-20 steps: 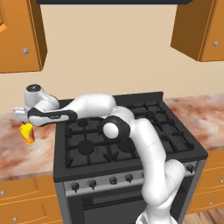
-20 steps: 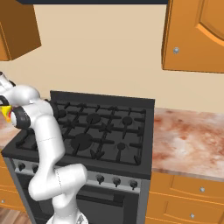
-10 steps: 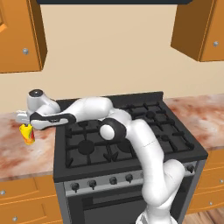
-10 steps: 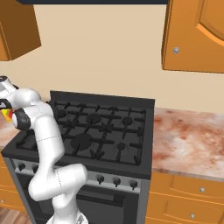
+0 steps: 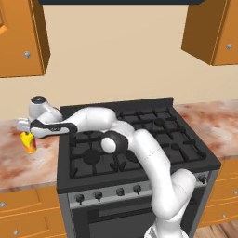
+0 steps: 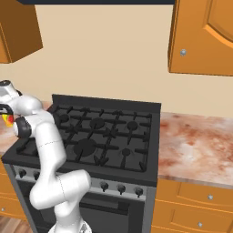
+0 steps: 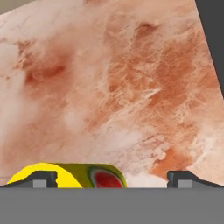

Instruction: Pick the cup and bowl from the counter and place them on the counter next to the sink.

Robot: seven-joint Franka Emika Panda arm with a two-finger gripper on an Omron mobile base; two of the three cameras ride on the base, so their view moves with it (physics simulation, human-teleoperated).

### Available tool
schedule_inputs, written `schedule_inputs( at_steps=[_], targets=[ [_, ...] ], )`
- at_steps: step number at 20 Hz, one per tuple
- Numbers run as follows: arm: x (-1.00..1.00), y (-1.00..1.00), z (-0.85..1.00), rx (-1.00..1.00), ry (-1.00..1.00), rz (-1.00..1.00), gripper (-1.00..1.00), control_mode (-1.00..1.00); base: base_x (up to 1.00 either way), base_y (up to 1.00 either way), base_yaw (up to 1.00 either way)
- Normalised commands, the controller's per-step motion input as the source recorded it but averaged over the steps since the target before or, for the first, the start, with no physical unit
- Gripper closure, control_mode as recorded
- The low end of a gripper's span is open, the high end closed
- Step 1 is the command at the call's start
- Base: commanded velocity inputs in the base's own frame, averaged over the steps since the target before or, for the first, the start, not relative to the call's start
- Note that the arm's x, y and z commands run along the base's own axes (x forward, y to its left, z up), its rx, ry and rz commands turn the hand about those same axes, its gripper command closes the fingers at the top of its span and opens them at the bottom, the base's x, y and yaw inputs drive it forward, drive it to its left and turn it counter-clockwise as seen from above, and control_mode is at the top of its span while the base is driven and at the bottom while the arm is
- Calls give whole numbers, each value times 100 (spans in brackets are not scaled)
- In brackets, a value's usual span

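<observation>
The small yellow cup (image 5: 29, 142) with red markings stands on the marbled counter (image 5: 18, 163) just left of the stove. My gripper (image 5: 26, 132) hangs open directly above it, at the end of the arm stretched left across the burners. In the hand view the cup (image 7: 65, 175) lies at the bottom, beside the left fingertip (image 7: 41, 178) and partly within the wide gap to the right one; nothing is gripped. In the right base view the cup (image 6: 7, 119) peeks out at the left edge under the hand. The bowl and the sink are out of view.
The black stove (image 5: 139, 135) with its raised grates fills the middle, and its edge (image 7: 214, 43) shows at the hand view's top right. More counter (image 6: 195, 145) runs right of the stove. Orange wall cabinets (image 5: 21, 37) hang overhead, and drawers sit below the counter.
The hand has dropped slightly toward the cup and shifted a little over it. The cup has stayed where it was, and the jaws stay wide.
</observation>
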Motion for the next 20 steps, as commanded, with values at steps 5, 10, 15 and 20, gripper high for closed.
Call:
schedule_inputs(
  at_steps=[5,10,15,20],
  targets=[
    [0,21,-1,0,9,0,-100,-100,0,0,0],
    [-4,7,-17,0,13,0,-100,-100,0,0,0],
    [-14,-7,-22,-2,12,0,-100,-100,0,0,0],
    [0,-42,-15,0,6,-8,-100,-100,0,0,0]
  ],
)
